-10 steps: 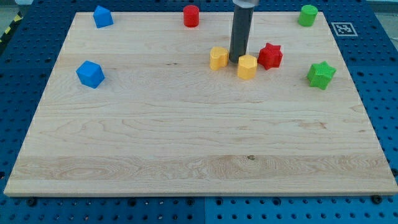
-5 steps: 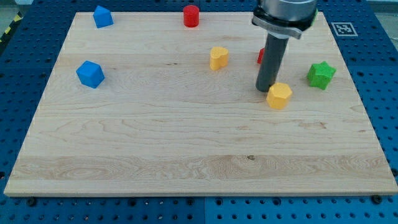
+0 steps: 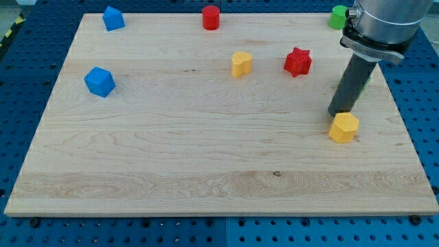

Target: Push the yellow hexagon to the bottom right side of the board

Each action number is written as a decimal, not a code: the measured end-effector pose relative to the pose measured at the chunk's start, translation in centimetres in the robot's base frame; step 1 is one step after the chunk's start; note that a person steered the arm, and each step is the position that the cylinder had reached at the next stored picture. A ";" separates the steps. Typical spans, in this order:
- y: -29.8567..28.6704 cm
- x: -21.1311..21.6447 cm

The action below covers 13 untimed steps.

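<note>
On the pale wooden worktop (image 3: pixel 206 158), the small yellow hexagon block (image 3: pixel 343 127) sits nearest me, at about four o'clock from the middle, near the view's right edge. My tip (image 3: pixel 335 113) touches it at its eleven o'clock; there is no claw to report. Farther off lie a yellow block (image 3: pixel 241 64), a red star (image 3: pixel 298 62), a blue block (image 3: pixel 99 81), then a red cylinder (image 3: pixel 210 17).

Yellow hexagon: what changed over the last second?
The yellow hexagon slid from beside the red star toward the view's bottom right, my tip following at its upper-left edge. The rod now hides most of the green star. The other yellow block and remaining blocks stayed put.
</note>
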<state>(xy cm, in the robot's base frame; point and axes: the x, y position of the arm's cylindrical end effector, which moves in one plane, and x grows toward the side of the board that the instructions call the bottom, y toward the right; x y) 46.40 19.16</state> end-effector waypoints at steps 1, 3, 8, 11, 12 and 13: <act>-0.4 1.2; -0.4 5.5; -4.5 10.1; 1.6 10.1; 3.5 10.1; -0.1 7.9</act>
